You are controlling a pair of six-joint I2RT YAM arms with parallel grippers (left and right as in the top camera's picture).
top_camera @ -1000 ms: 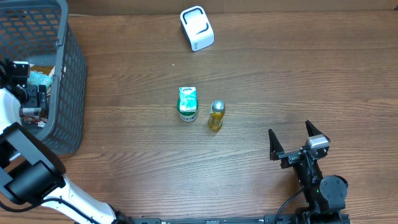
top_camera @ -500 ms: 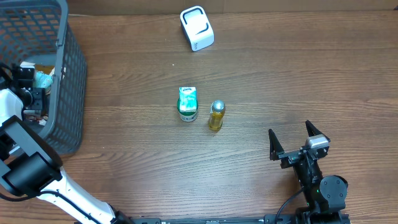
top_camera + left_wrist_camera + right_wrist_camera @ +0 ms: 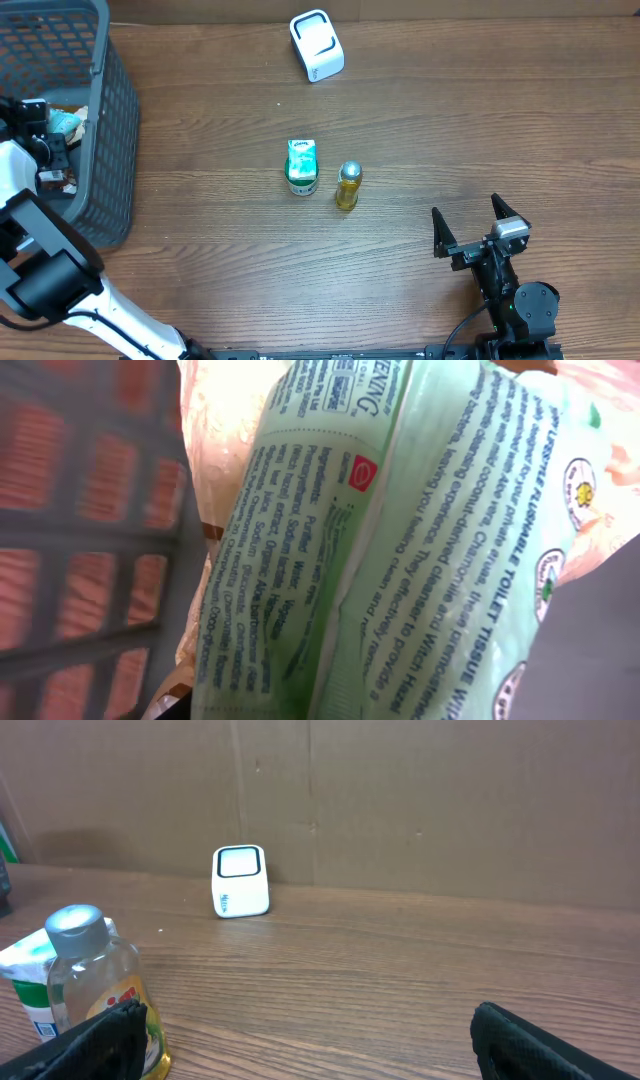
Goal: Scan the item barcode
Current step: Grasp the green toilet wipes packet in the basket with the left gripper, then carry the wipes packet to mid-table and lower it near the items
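Observation:
A green pack of toilet wipes [image 3: 400, 550] fills the left wrist view, pressed close to the camera, with orange packets behind it. In the overhead view my left gripper [image 3: 42, 128] reaches down into the grey mesh basket [image 3: 112, 150], right beside the pack's teal corner [image 3: 66, 120]. Its fingers are hidden, so I cannot tell their grip. The white scanner [image 3: 316, 45] stands at the back of the table, also seen as the scanner [image 3: 240, 880] in the right wrist view. My right gripper [image 3: 467, 212] hovers open at the front right, holding nothing.
A green carton [image 3: 302, 166] and a small yellow bottle [image 3: 347, 186] stand side by side mid-table. The bottle [image 3: 95, 985] and carton [image 3: 30, 985] show at the left of the right wrist view. A cardboard wall [image 3: 450, 800] backs the table.
Inside the basket the left gripper has shifted slightly beside the wipes pack; whether its jaws have moved I cannot tell. The right arm has stayed still.

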